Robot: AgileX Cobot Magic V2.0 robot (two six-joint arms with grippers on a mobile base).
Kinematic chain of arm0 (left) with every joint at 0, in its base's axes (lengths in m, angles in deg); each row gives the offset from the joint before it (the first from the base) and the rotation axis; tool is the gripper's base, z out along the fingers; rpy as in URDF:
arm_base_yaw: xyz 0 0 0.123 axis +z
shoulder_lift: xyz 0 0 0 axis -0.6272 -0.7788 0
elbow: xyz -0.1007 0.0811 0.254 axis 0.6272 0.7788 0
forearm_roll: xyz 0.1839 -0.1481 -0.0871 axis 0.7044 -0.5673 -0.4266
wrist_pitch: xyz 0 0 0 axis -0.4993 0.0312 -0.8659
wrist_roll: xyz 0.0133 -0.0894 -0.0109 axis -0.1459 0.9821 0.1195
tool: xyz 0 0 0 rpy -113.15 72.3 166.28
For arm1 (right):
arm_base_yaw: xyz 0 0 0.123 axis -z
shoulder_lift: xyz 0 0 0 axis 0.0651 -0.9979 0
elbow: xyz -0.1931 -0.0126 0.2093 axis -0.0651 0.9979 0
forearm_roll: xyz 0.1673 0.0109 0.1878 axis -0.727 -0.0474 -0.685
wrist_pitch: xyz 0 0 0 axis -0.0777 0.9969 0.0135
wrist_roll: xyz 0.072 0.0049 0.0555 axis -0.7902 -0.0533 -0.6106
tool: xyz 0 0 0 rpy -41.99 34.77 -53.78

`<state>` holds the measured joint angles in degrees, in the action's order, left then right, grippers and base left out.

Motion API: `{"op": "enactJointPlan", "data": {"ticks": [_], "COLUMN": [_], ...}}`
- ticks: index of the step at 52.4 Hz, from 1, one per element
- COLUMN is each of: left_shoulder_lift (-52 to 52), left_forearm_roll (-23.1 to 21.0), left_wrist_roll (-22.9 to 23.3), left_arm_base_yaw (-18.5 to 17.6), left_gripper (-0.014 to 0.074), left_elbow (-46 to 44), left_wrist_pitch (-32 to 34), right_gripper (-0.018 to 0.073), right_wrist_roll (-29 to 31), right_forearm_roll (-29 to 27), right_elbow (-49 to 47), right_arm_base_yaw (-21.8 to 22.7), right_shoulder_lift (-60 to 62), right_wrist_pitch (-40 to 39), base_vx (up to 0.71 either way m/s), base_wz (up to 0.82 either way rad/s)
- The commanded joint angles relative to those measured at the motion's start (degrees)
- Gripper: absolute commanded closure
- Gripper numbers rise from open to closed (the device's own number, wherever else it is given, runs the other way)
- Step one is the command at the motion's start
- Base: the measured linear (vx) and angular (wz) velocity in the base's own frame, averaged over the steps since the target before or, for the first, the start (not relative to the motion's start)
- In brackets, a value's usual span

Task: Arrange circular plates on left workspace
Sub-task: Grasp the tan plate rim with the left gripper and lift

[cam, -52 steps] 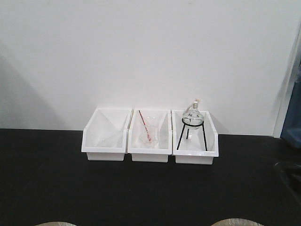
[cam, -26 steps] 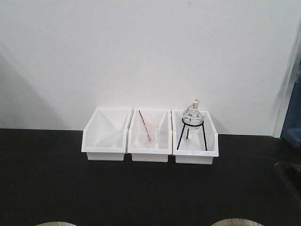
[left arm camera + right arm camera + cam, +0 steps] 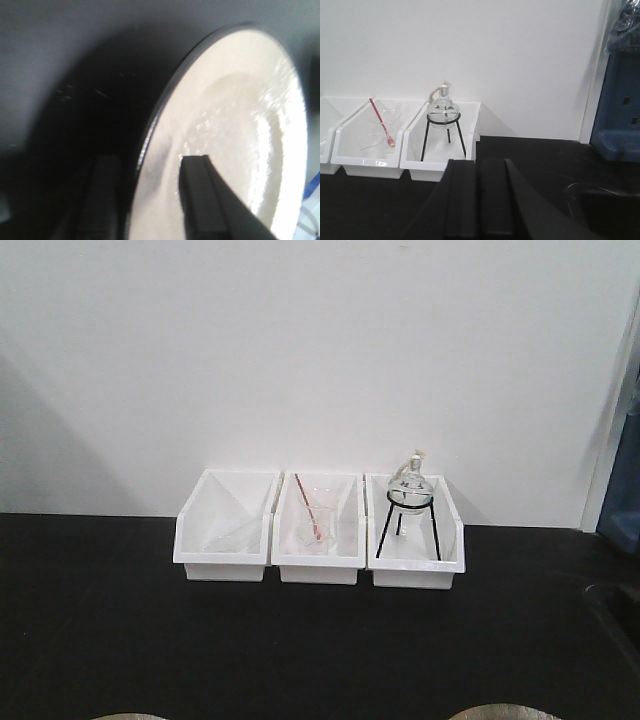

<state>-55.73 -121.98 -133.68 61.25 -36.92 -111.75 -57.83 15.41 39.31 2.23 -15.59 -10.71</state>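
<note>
In the left wrist view a glossy tan plate with a thin dark rim fills the right side and casts a broad shadow on the black countertop. My left gripper straddles its rim, one finger on the plate's face and one outside the rim, closed on it. In the front view only thin slivers of the left plate and the right plate show at the bottom edge. My right gripper is shut and empty above the counter, facing the bins.
Three white bins stand in a row at the back wall: the left bin, the middle bin with glassware and a red stick, and the right bin with a round flask on a black tripod. A recessed sink lies at the right.
The sliver of the left plate at the bottom of the front view has shrunk slightly. The right plate and the bins have not moved.
</note>
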Motion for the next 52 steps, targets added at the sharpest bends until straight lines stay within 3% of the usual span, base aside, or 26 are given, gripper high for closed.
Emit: {"op": "enactJointPlan", "data": {"ticks": [1, 12, 17, 39, 52], "left_shoulder_lift": [2.41, 2.41, 2.41, 2.41, 2.41], "left_forearm_roll": [-0.98, 0.12, -2.76, -27.98, -33.41], "left_wrist_roll": [0.37, 0.50, 0.99, 0.89, 0.89], "left_arm_base_yaw": [-1.78, -3.97, -3.91, -3.97, -5.63], "left_gripper": [0.0308, 0.0606, 0.0605, 0.0603, 0.0601], "left_elbow": [-1.36, -1.36, -1.36, -1.36, -1.36], "left_wrist_pitch": [-4.89, -4.30, -4.30, -4.95, -3.10], "right_gripper": [0.0563, 0.0563, 0.0563, 0.0563, 0.0563], "right_wrist_roll": [0.21, 0.21, 0.21, 0.21, 0.21], "right_forearm_roll": [0.64, 0.64, 0.64, 0.64, 0.64], "right_elbow": [-2.02, -2.02, -2.02, -2.02, -2.02], "right_arm_base_yaw": [0.24, 0.24, 0.24, 0.24, 0.24], "right_shoulder_lift": [0.59, 0.59, 0.59, 0.59, 0.59], "right_wrist_pitch": [-5.05, -5.05, -5.05, -4.94, -4.94], "base_vx": [0.00, 0.00, 0.00, 0.00, 0.00], "base_wz": [0.00, 0.00, 0.00, 0.00, 0.00]}}
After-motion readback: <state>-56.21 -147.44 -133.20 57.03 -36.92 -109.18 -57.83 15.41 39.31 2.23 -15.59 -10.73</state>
